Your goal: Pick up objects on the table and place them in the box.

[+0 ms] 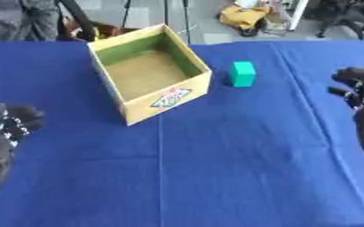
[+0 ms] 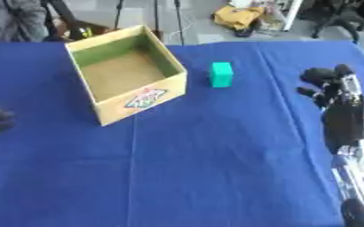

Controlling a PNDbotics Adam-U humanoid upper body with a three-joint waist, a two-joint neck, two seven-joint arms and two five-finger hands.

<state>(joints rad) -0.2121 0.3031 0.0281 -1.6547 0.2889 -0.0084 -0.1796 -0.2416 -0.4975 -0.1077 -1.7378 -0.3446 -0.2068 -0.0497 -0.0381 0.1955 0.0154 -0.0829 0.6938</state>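
Note:
A small green block (image 1: 243,73) stands on the blue table just right of an open cardboard box (image 1: 191,56), whose inside holds nothing. My right hand (image 2: 329,86) hovers at the right edge, about a hand's width right of the block, its fingers open and holding nothing. At the lower left edge my left hand (image 1: 8,122) shows with its fingers open, far from both block and box.
A blue cloth (image 1: 216,155) covers the table, with creases running down it. Behind the far edge there are a person's legs, tripod stands and a yellow bag (image 1: 243,17) on the floor.

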